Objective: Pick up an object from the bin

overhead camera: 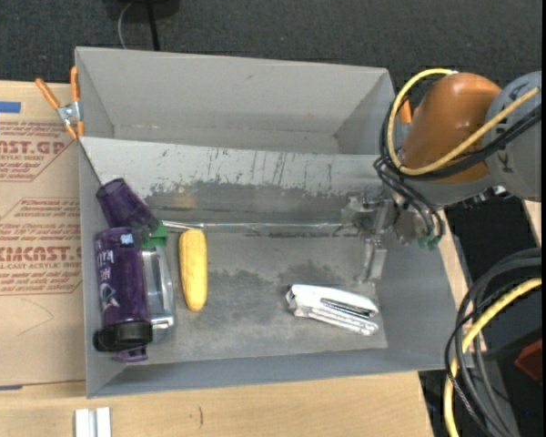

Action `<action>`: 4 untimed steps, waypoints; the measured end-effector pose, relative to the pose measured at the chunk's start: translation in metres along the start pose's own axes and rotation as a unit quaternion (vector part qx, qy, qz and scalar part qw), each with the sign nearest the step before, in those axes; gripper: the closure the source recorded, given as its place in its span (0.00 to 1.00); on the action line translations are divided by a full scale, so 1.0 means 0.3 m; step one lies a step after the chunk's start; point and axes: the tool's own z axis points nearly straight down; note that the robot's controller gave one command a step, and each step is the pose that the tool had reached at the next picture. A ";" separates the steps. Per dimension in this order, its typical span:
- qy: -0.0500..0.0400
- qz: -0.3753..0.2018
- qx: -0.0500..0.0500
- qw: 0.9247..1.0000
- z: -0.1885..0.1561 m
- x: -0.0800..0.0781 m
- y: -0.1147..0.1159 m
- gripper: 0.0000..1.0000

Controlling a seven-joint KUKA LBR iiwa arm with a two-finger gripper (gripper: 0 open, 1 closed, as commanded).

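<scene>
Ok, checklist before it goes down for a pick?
1. Gripper inside the bin walls: ok, over the right side of the floor.
2. Candidate nearby: ok, white stapler-like object lies just beside it.
3. Candidate free of neighbours: ok, it lies alone; yellow corn-shaped toy and purple bottle are at the far left.
4. Gripper centred on candidate: not ok, it sits by the object's right end.
5. Height above floor: cannot tell.
</scene>
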 end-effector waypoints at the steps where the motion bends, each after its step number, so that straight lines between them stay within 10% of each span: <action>1: -0.002 -0.032 0.000 0.999 0.123 0.109 0.040 0.00; 3: -0.001 0.080 0.000 0.997 0.256 0.217 0.069 0.00; 4: 0.001 0.040 -0.001 0.999 0.278 0.203 0.115 1.00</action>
